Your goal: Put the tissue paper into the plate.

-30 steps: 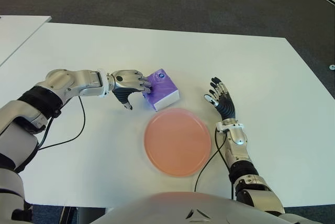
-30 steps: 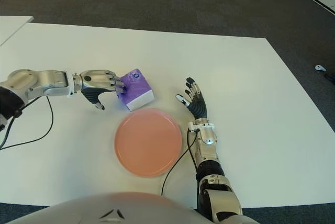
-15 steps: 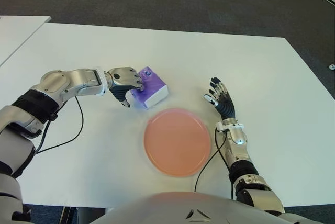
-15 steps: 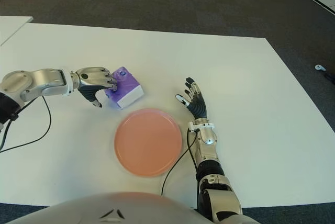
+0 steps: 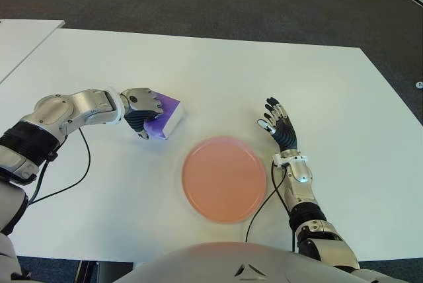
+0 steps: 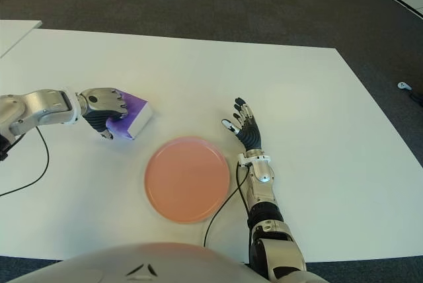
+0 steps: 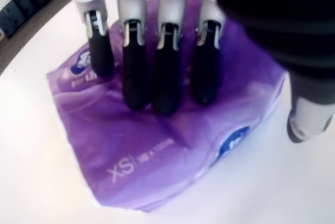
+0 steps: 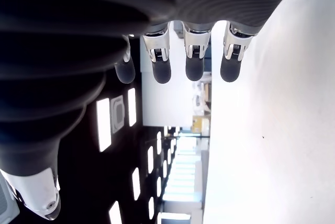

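Tissue pack (image 5: pixel 162 116) dragged leftward from plate (image 5: pixel 224 178), left hand's fingers on top, right hand (image 5: pixel 278 124) open

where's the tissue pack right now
The tissue pack is under the left hand's fingers on the table's left side, beyond and left of the plate.

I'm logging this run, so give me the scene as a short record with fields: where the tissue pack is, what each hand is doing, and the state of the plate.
tissue pack: purple tissue pack, on the white table, to the left of the plate and apart from it
left hand: left hand drags the pack, four fingers pressed on its top, thumb at its side
right hand: right hand idle, fingers spread, holding nothing, to the right of the plate
plate: orange plate, nothing in it
task status: pack not yet in the plate
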{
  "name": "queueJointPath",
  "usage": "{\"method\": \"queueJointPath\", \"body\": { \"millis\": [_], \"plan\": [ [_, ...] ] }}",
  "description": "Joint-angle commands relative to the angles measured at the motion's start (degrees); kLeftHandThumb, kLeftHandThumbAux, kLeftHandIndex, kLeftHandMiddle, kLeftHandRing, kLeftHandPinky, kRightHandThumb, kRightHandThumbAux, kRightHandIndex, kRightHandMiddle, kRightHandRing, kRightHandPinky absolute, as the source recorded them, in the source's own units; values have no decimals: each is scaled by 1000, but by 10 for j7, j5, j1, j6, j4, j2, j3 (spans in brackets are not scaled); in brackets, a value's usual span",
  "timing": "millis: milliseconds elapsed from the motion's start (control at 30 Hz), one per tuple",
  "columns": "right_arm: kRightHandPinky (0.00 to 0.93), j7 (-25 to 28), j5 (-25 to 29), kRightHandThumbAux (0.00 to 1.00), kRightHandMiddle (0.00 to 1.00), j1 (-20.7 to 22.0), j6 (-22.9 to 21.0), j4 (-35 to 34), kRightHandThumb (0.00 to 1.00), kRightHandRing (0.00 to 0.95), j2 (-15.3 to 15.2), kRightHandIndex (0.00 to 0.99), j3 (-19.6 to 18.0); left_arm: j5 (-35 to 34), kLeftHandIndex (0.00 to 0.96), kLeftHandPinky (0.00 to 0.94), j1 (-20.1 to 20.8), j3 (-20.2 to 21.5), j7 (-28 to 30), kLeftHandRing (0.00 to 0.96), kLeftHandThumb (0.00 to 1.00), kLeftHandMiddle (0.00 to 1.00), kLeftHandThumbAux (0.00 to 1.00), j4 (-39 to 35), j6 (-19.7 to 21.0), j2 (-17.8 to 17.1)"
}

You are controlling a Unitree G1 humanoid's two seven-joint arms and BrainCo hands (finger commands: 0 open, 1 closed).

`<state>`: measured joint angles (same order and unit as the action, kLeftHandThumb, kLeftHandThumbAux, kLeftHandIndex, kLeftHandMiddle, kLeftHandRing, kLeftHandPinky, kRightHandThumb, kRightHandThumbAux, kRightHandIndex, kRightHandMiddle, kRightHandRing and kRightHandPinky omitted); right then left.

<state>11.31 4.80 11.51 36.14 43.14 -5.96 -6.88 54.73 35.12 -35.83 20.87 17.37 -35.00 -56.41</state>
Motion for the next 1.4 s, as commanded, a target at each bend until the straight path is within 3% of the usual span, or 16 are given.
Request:
{"method": "queueJointPath", "body": {
  "millis": [33, 167, 400, 567, 667, 833, 1167, 1400],
  "plan": [
    [18, 3, 1, 644, 8, -100, -31, 107, 151, 0, 5, 0, -8, 35, 390, 482, -42, -8, 50, 476, 357, 494, 473, -10, 21, -2],
    [18, 4, 1, 644, 8, -99, -32, 108, 151, 0, 4, 0, -9, 45, 444, 604, -45, -5, 49, 589, 356, 594, 456, -7, 33, 5],
    [18, 6, 2, 644, 8, -98, -32, 110, 151, 0, 3, 0, -11, 47, 477, 607, -43, 3, 18, 643, 385, 655, 443, 7, 29, 10],
    [18, 9, 2, 644, 8, -98, -31, 111, 151, 0, 2, 0, -13, 29, 454, 543, -23, 20, -14, 592, 400, 616, 463, 20, 4, 9],
    [18, 9, 2, 644, 8, -98, -31, 111, 151, 0, 2, 0, -14, 18, 391, 404, -21, 33, -41, 460, 394, 497, 485, 20, -10, 7],
    [18, 11, 1, 644, 8, -100, -30, 110, 151, 0, 2, 0, -15, -3, 279, 261, -25, 65, -123, 301, 373, 342, 519, 17, -51, 7],
    [18, 12, 2, 644, 8, -103, -28, 108, 151, 0, 2, 0, -15, -5, 229, 206, -17, 102, -229, 221, 308, 265, 569, 34, -78, 19],
    [18, 14, 3, 644, 8, -107, -27, 106, 151, 0, 2, 0, -15, -30, 212, 192, -27, 147, -266, 186, 252, 225, 600, 8, -73, 20]
  ]
}}
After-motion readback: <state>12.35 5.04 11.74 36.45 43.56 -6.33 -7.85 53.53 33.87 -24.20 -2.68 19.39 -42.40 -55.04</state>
